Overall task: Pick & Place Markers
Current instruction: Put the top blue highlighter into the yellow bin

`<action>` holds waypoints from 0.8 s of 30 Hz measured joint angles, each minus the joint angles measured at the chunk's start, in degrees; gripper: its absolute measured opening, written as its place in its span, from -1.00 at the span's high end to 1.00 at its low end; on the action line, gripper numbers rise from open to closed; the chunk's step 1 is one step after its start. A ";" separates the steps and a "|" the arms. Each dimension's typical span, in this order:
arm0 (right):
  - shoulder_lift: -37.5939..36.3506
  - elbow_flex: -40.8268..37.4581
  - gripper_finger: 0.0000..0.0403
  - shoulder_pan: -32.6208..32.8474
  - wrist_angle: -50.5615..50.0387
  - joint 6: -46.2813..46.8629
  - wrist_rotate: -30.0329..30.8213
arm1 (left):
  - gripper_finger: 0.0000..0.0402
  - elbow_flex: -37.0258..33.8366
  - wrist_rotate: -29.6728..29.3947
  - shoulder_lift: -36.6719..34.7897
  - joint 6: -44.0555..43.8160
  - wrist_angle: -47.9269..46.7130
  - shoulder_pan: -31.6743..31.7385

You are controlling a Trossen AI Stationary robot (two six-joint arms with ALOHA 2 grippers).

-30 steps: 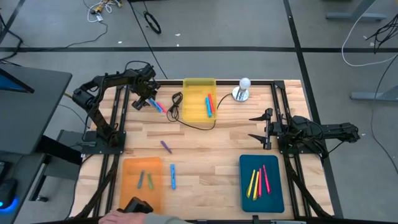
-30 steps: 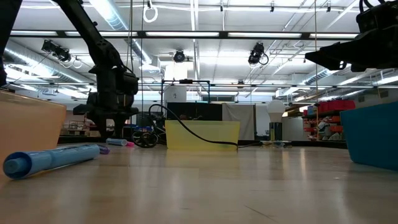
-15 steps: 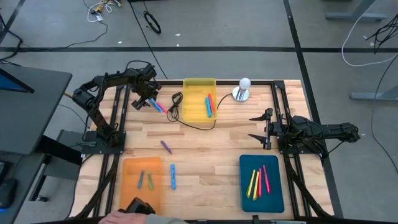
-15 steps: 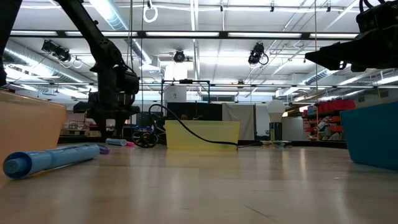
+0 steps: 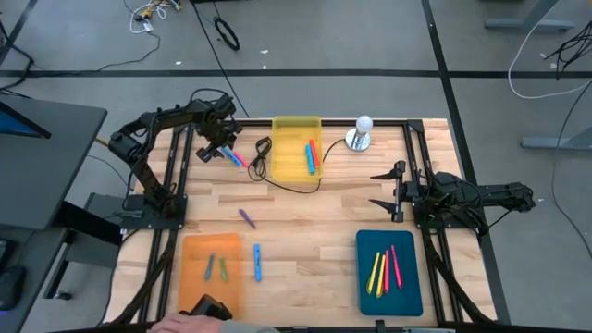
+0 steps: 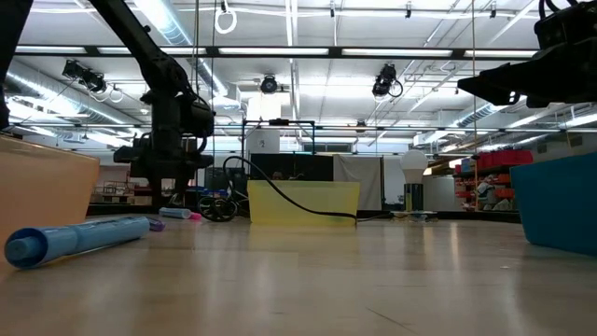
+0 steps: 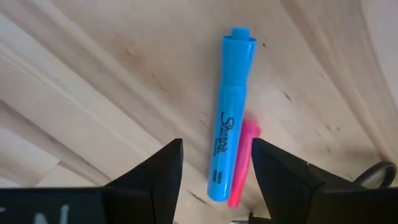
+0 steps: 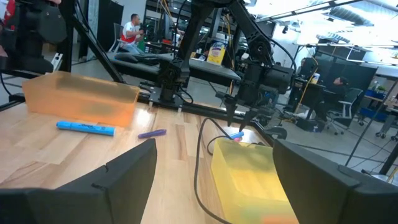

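A blue marker (image 7: 230,118) and a thinner pink marker (image 7: 244,162) lie side by side on the wood at the table's far left (image 5: 236,158). My left gripper (image 7: 216,144) hangs over them, pointing down and open; its fingertips stand above the table (image 6: 173,201), one on either side of the pair, touching neither. A purple marker (image 5: 247,217) and another blue marker (image 5: 257,262) lie loose toward the near left. My right gripper (image 5: 387,188) waits open at the table's right, held level.
A yellow tray (image 5: 289,134) at the far middle, an orange tray (image 5: 231,277) near left and a teal tray (image 5: 365,277) near right each hold markers. A black cable (image 5: 277,180) loops beside the yellow tray. A white bulb on a stand (image 5: 361,131) sits far right. A person's hand (image 5: 208,319) shows at the near edge.
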 joint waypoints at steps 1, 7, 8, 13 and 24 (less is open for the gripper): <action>0.02 0.00 -0.60 0.00 -0.02 0.00 -0.01 | 0.02 0.00 -0.02 0.00 0.02 0.14 0.02; 0.00 0.00 -0.60 0.00 -0.01 0.01 0.00 | 0.02 0.00 -0.04 0.00 1.72 0.17 0.02; 0.00 0.00 -0.60 0.00 -0.01 0.00 0.00 | 0.02 0.00 0.04 0.02 2.38 0.17 0.02; 0.00 0.00 -0.60 0.00 -0.01 0.00 0.00 | 0.02 0.00 0.17 0.07 6.37 -0.23 -1.50; 0.00 0.00 -0.60 0.00 -0.02 -0.01 -0.02 | 0.02 0.00 -0.06 0.08 3.91 -4.14 -4.13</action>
